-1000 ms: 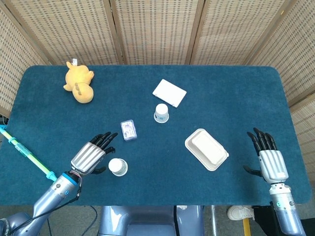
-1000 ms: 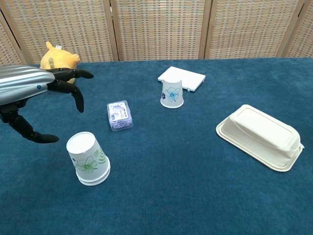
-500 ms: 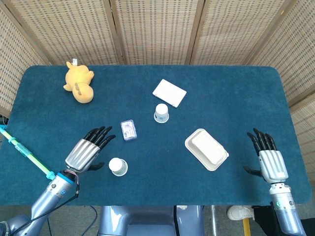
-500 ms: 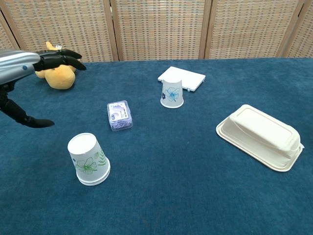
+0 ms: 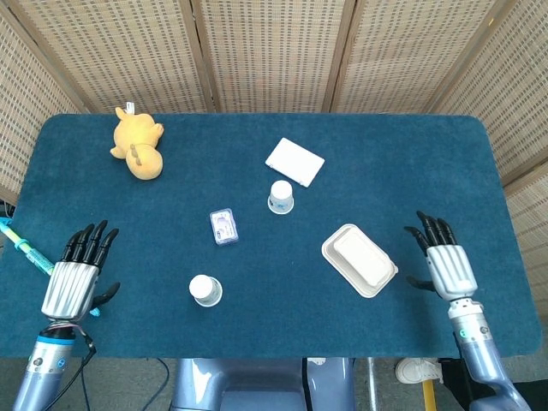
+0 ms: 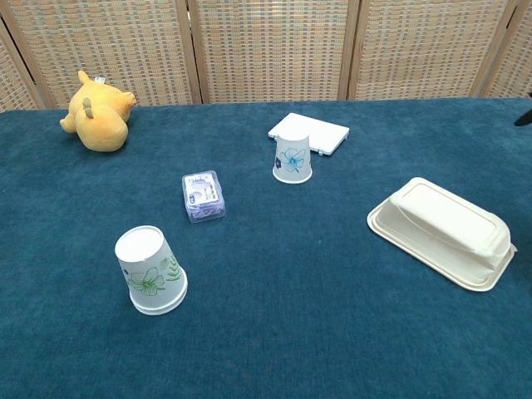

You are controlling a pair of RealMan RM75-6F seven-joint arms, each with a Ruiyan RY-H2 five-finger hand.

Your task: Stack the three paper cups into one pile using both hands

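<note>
Right of left hand (image 5: 73, 282), green-flowered cup (image 5: 205, 290), well apart

You have two paper cups: one (image 5: 205, 290), another (image 5: 281, 197). One plush toy (image 5: 137, 144), one clamshell box (image 5: 359, 260), one white case (image 5: 294, 161), one small packet (image 5: 223, 227).

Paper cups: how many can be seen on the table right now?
2. One cup stands upside down at the near left; the other cup stands upside down mid-table, beside the white flat box. A third isn't visible; it may be nested or hidden.
</note>
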